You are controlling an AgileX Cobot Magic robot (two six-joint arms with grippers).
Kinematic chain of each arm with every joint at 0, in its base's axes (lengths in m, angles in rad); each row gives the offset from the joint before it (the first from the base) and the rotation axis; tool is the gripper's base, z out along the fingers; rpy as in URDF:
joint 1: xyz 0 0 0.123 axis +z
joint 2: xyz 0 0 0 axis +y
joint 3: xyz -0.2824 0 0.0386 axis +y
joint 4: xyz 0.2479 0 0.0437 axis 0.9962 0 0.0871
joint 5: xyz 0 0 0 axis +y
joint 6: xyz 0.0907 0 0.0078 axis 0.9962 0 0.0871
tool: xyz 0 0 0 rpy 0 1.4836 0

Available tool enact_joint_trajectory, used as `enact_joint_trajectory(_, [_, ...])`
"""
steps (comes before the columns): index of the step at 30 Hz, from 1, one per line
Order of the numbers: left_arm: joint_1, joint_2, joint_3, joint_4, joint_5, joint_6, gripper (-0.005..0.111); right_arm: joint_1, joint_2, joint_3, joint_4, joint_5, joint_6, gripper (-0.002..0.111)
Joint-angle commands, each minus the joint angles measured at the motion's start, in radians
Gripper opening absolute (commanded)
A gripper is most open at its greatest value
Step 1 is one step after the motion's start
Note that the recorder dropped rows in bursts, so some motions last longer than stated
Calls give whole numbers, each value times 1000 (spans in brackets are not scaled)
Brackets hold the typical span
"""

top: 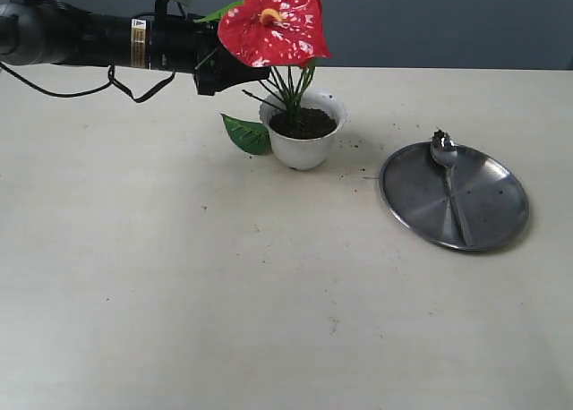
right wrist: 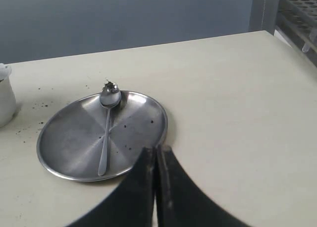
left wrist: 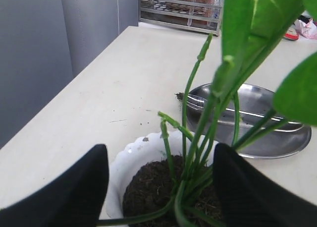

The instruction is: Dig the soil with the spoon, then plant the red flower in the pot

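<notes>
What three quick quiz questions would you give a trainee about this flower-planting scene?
1. True or false: the spoon lies on the steel plate.
2. Where is the red flower rooted? A) in the soil of the pot; B) on the steel plate; C) beside the spoon.
3. Which is shut: the left pincer or the right pincer?

Key: 1 true; 2 A; 3 the right pincer.
</notes>
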Motion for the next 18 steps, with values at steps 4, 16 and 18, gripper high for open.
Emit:
enact_joint_trajectory(4, [0,-13,1,-48,-5,-8,58,-4,-4,2,0,-10,-3,0])
enact_joint_trajectory(16, [-32,-13,1,-69,-5,27,39,-4,-4,2,0,-10,-3,0])
enact_joint_trajectory(18, [-34,-13,1,-69,-5,27,39,-4,-4,2,0,-10,-3,0])
